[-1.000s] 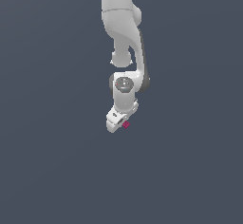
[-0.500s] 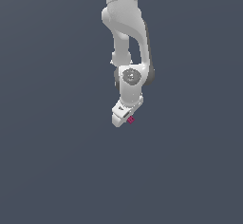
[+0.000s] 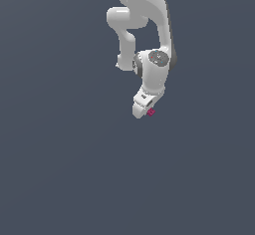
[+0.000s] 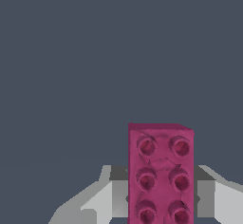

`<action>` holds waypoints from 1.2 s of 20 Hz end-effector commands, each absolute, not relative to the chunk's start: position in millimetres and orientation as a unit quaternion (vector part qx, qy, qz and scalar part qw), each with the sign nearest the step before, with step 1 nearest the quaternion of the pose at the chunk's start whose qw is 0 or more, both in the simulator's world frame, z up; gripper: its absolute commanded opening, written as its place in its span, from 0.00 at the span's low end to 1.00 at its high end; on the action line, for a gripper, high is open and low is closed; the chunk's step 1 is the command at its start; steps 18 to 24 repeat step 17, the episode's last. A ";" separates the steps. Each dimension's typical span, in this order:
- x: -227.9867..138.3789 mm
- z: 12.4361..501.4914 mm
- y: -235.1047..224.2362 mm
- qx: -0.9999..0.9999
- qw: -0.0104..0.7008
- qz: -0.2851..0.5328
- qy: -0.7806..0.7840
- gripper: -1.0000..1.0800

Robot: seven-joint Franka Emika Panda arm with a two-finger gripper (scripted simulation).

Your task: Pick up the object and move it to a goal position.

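The magenta toy brick [image 4: 160,173] with small studs fills the lower middle of the wrist view, held between my two grey-white fingers [image 4: 102,197]. In the exterior view the brick [image 3: 151,112] shows as a tiny pink spot at the tip of my white gripper [image 3: 144,110], which hangs from the arm above the dark grey floor. The gripper is shut on the brick and carries it in the air. Part of the brick is hidden behind the finger in the exterior view.
The white arm [image 3: 142,20] comes down from the top of the exterior view. Plain dark grey ground [image 3: 60,169] surrounds it. No goal marker shows.
The arm has swung toward the exterior view's right and risen, carrying the brick with it. The grip on the brick is unchanged.
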State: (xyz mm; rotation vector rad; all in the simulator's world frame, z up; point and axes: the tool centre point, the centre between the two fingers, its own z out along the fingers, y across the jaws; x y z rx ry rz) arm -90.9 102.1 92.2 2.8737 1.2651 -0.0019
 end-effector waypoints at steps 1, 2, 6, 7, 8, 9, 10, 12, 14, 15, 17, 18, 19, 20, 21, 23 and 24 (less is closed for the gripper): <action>-103.1 108.0 120.2 0.915 0.002 -0.001 0.403 0.00; -107.3 113.8 126.7 0.915 0.002 -0.001 0.403 0.00; -121.4 134.0 150.0 0.915 0.001 -0.001 0.403 0.00; -124.2 138.2 154.9 0.915 0.001 -0.001 0.403 0.00; -126.8 142.1 159.4 0.915 0.001 -0.001 0.403 0.00; -129.1 145.6 163.3 0.915 0.001 0.000 0.403 0.00; -131.1 148.7 166.9 0.915 0.001 0.000 0.403 0.00; -134.1 153.7 172.7 0.915 0.001 0.000 0.403 0.00; -135.8 157.1 176.7 0.915 0.000 0.000 0.403 0.00; -136.2 158.1 178.1 0.915 0.000 0.000 0.403 0.00; -136.1 159.0 179.1 0.915 0.000 0.000 0.403 0.00; -136.1 159.0 179.1 0.915 0.000 0.000 0.403 0.00; -136.1 159.0 179.1 0.915 0.000 0.000 0.403 0.00; -136.1 159.0 179.1 0.915 0.000 0.000 0.403 0.00; -136.1 159.0 179.1 0.915 0.000 0.000 0.403 0.00; -136.1 159.0 179.1 0.915 0.000 0.000 0.403 0.00; -136.1 159.0 179.1 0.915 0.000 0.000 0.403 0.00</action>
